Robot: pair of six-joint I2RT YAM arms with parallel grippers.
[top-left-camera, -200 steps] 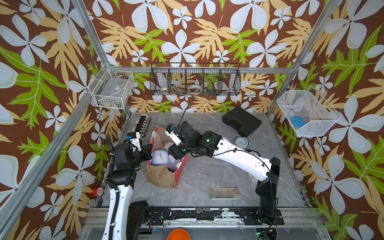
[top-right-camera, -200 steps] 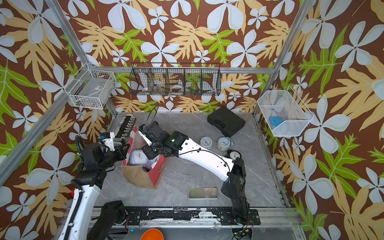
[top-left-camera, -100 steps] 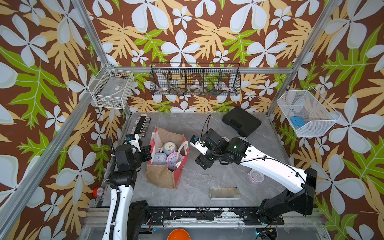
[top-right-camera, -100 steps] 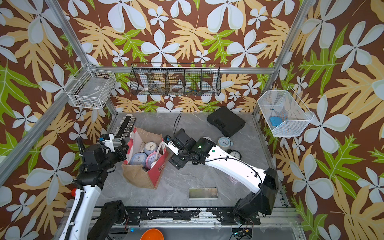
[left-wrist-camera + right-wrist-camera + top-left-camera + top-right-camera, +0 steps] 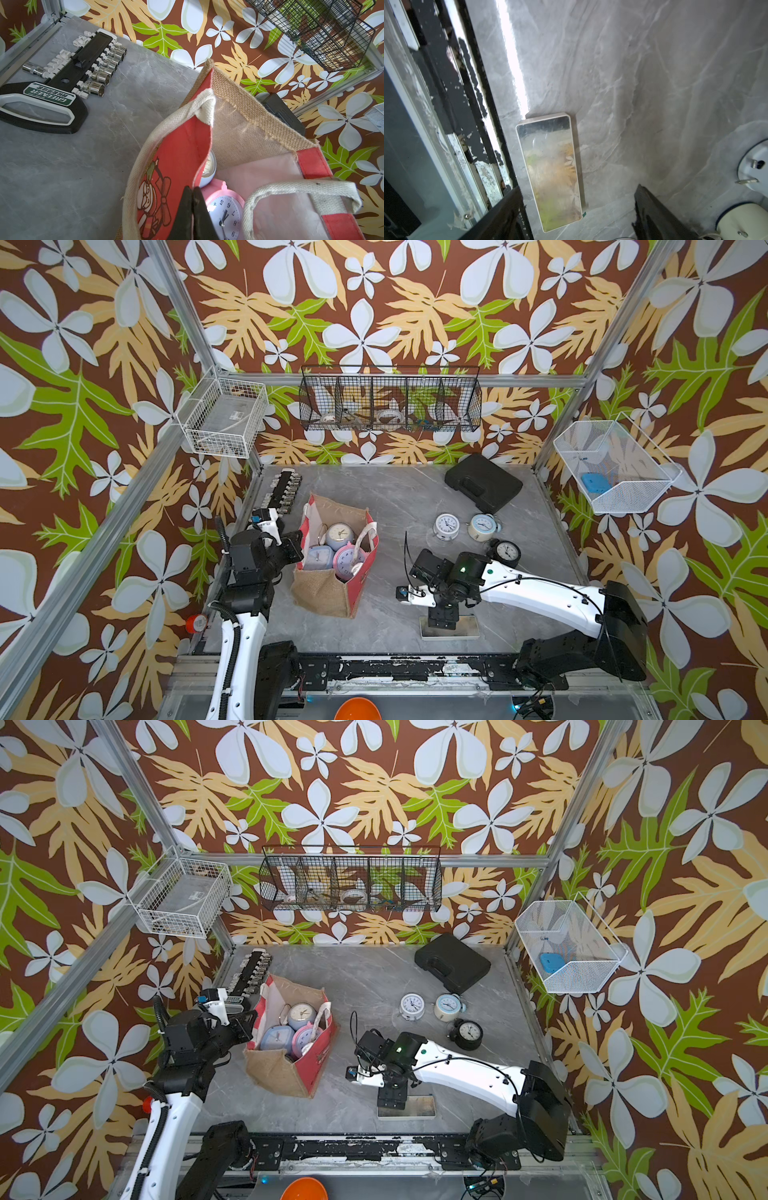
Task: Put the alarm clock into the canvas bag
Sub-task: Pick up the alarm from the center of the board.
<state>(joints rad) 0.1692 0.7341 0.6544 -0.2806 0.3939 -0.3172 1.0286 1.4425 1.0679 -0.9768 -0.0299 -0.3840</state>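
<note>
Right wrist view: empty right gripper (image 5: 577,187), jaws spread wide, hangs over a mirror-faced rectangular slab (image 5: 550,166), likely the clock, lengthwise between them.

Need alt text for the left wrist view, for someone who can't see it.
The left gripper is shut on a red panel of the boxy tan burlap canvas bag. Inside sit a round pink alarm clock and a pale blue clock; a black socket rack lies on the grey marble table.
</note>
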